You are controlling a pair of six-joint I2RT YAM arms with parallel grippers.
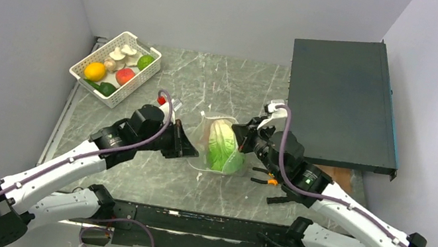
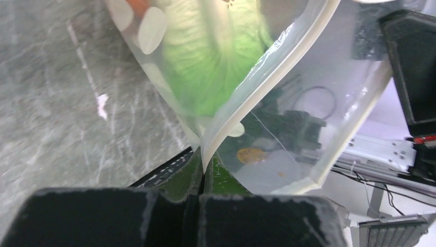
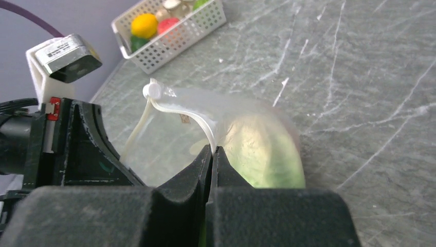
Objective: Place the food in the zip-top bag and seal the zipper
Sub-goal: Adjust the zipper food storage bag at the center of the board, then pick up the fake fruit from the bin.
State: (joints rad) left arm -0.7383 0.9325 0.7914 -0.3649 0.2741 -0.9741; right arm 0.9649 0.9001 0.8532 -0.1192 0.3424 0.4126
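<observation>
The zip-top bag point(image 1: 202, 137) stands in the middle of the marble table point(image 1: 210, 82), between both arms, with the lettuce point(image 1: 221, 145) inside. The left gripper point(image 2: 201, 171) is closed tight on the zipper point(image 2: 267, 77) at one side, and the right gripper point(image 3: 212, 152) pinches it at the other side. More food point(image 1: 95, 70) lies in the white basket point(image 1: 139, 83), far left
</observation>
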